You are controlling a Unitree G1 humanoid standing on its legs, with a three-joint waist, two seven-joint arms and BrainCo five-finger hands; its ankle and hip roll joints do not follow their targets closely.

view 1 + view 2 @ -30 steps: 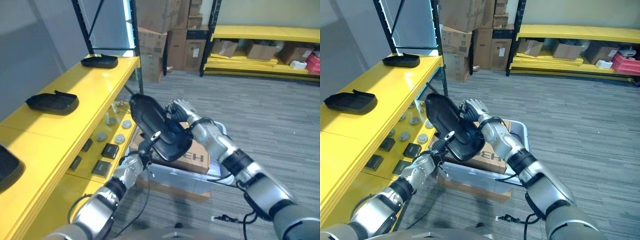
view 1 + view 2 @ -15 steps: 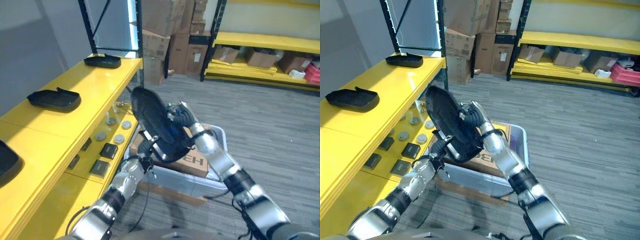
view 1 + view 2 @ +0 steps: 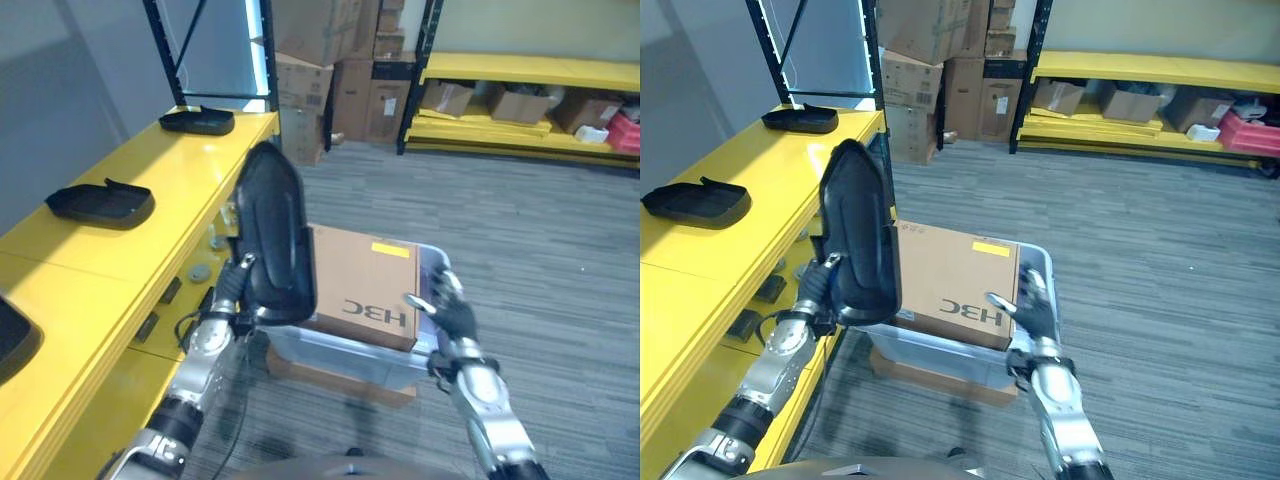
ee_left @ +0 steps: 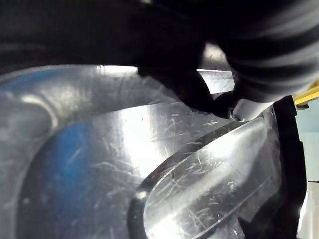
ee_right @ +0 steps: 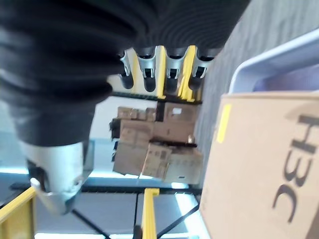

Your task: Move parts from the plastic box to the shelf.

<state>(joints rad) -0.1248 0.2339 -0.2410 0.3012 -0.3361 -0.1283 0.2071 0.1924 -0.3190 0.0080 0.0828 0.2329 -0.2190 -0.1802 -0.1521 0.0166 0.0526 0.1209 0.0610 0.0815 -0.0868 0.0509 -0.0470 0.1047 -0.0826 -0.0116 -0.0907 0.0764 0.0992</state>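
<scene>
A large black moulded part [image 3: 272,238] stands upright on edge, beside the yellow shelf [image 3: 170,190]. My left hand [image 3: 230,298] is shut on its left edge from the left. The left wrist view has the part's glossy black surface [image 4: 124,164] right against the hand. My right hand [image 3: 450,312] hovers open with spread fingers [image 5: 164,64] at the right end of the clear plastic box [image 3: 430,262], apart from the part. A brown cardboard box [image 3: 362,272] lies in the plastic box.
Two more black parts [image 3: 100,204] [image 3: 197,121] lie on the shelf top, and another [image 3: 14,340] sits at the near left. Small round and square pieces [image 3: 203,271] rest on the lower shelf level. Cardboard boxes [image 3: 335,70] and a second yellow rack [image 3: 530,72] stand at the back.
My right hand let go of the black part and drew back to the right of the plastic box. My left hand swung the part upright and leftwards, closer to the shelf.
</scene>
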